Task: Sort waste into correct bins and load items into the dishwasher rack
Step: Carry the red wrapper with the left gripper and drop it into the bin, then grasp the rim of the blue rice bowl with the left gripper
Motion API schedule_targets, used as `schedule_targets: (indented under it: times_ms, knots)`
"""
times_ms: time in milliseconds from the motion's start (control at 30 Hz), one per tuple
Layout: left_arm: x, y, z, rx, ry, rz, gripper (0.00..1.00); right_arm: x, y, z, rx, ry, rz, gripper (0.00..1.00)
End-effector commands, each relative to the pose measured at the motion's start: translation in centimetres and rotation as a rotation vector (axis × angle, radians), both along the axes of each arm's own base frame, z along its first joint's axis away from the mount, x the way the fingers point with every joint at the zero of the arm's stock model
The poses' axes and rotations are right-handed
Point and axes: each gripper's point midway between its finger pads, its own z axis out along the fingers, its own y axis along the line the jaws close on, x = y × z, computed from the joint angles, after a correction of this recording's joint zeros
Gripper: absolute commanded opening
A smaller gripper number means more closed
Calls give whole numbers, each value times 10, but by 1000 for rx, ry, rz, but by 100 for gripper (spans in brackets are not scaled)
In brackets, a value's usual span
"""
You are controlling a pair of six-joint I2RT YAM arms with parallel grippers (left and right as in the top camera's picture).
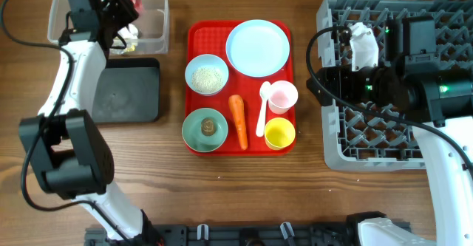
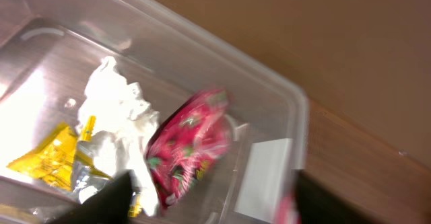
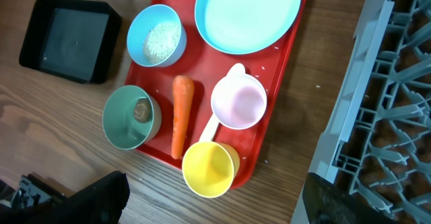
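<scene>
Red wrapper (image 2: 192,143), blurred, loose beneath open left tool (image 2: 212,196), inside clear tub (image 2: 269,96) beside tissue (image 2: 111,109) and yellow wrapper (image 2: 47,160), apparently for binning with like waste. Right tool (image 3: 219,200) spread, empty, facing red tray (image 3: 202,83); pink cup (image 3: 239,103) not yet racked.

Crumpled tissue (image 2: 111,109), yellow wrapper (image 2: 47,160), red wrapper (image 2: 192,143) inside clear tub (image 2: 283,96); carrot (image 1: 238,120) flat near spoon (image 1: 263,106); rack (image 1: 347,142) at right.

Red tray (image 1: 201,38) crowded; bare table (image 1: 309,139) strip between it and dishwasher rack (image 1: 340,151).
</scene>
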Motion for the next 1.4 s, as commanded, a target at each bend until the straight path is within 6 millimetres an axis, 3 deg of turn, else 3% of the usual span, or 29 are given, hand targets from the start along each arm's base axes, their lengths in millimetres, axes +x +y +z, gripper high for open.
schedule_targets:
  times_ms: [0, 100, 200, 367, 533, 633, 900, 1067, 1367]
  knots:
    - [2, 12, -11, 58, 21, 44, 100, 0, 0, -4, -8, 15, 0, 85]
    - [1, 7, -7, 50, 13, 18, 100, 0, 0, -4, -8, 14, 0, 85]
    - [-3, -35, 12, 1, -34, -218, 100, 0, 0, -4, -7, 13, 0, 86]
    - [-29, -100, 42, -86, -36, -405, 100, 2, 0, -3, -6, 7, -1, 86]
    - [-68, -165, 23, -13, 88, -613, 100, 2, 0, -3, -7, 6, -1, 85]
    - [-92, -189, 1, 40, 198, -673, 100, 2, 0, -3, -7, 4, -1, 86]
    - [-127, -207, -40, 215, 366, -671, 96, 2, 0, -3, -7, 4, -1, 86]
    - [-137, -215, -58, 233, 386, -692, 78, 2, 0, -4, -7, 8, -1, 85]
    - [-147, -224, -91, 238, 372, -719, 77, -1, 0, -14, -10, 35, -1, 85]
